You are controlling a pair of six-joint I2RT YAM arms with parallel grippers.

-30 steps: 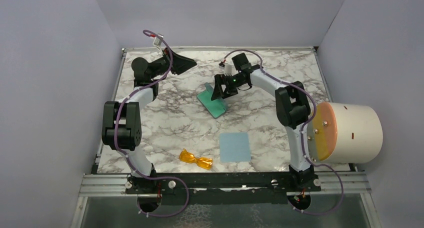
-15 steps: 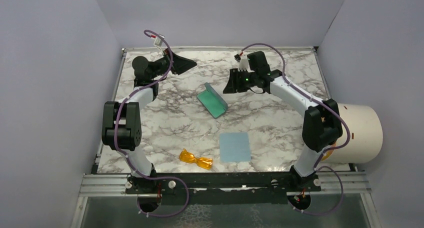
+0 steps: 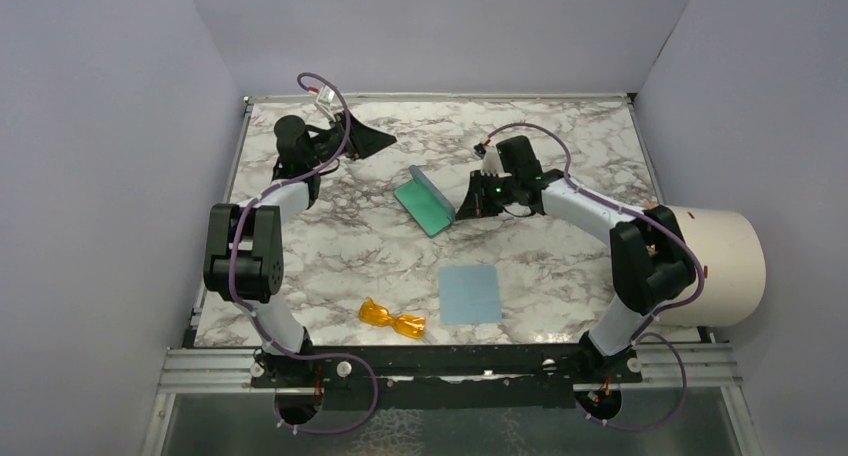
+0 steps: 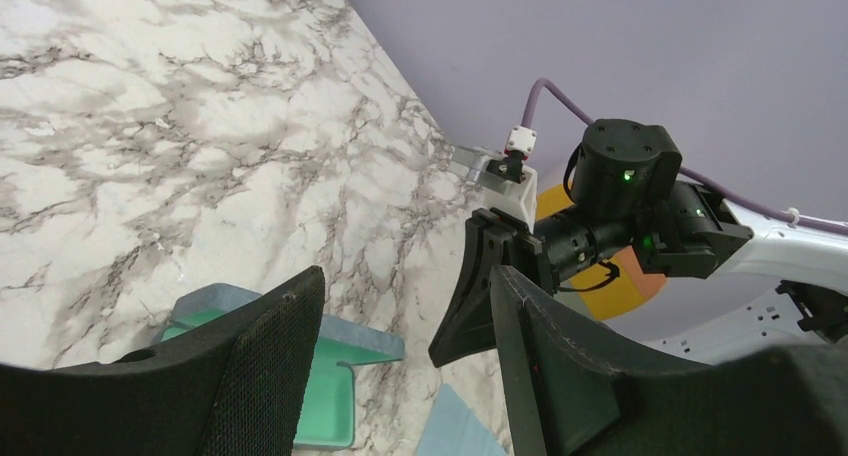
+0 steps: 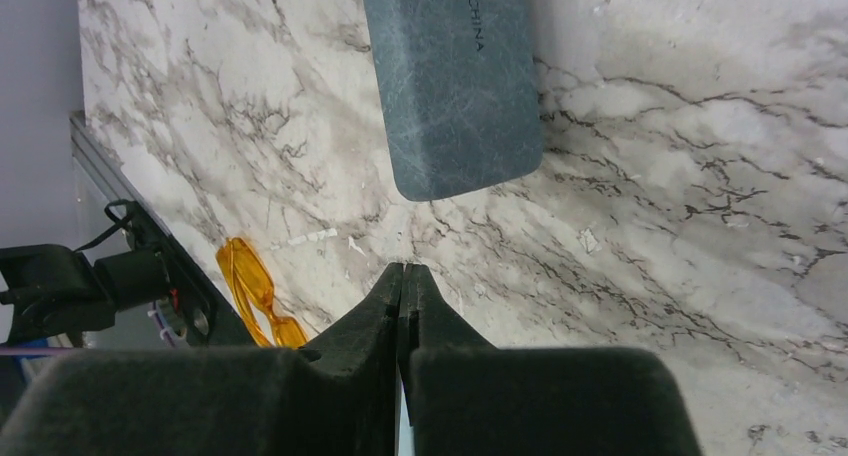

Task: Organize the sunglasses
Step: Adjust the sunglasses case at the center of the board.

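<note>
Sunglasses point(image 3: 392, 318): long axis crosswise; well in front of and left of right gripper point(image 3: 462, 212), closed, empty. Left gripper point(image 3: 378, 139), fingers parted and empty, lies farther off.

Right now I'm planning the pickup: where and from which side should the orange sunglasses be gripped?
Probably the narrow bridge of the sunglasses, coming straight down from above, closing across the frame. They lie flat, long axis roughly left to right, so the middle should balance.

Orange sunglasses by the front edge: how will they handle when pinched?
The sunglasses look small and thin, probably light. Their glossy translucent plastic is likely slippery to pinch. Lying flat on the smooth marble table, they'd probably slide, not tip, if nudged.
</note>
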